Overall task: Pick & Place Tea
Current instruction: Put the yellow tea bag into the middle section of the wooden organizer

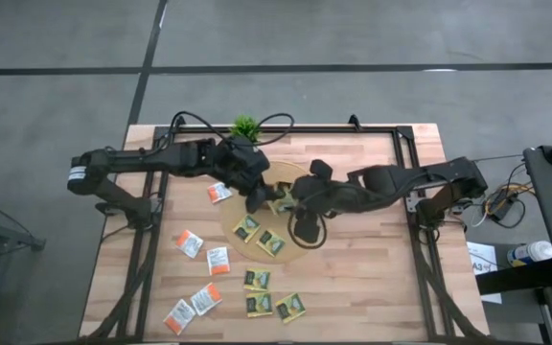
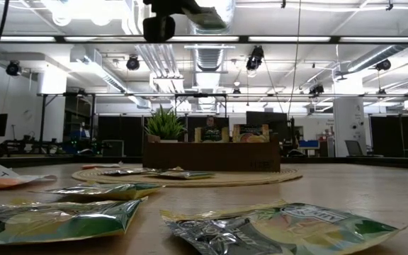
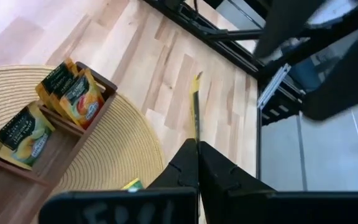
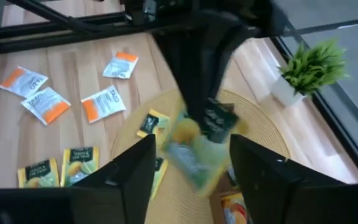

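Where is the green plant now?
In the high view, the plant stands at the table's far edge, near the middle, just beyond the left gripper and the round mat.

Glossy foil sachets [image 2: 289,227], pale matt wood table [image 1: 353,278], woven mat [image 3: 126,149]
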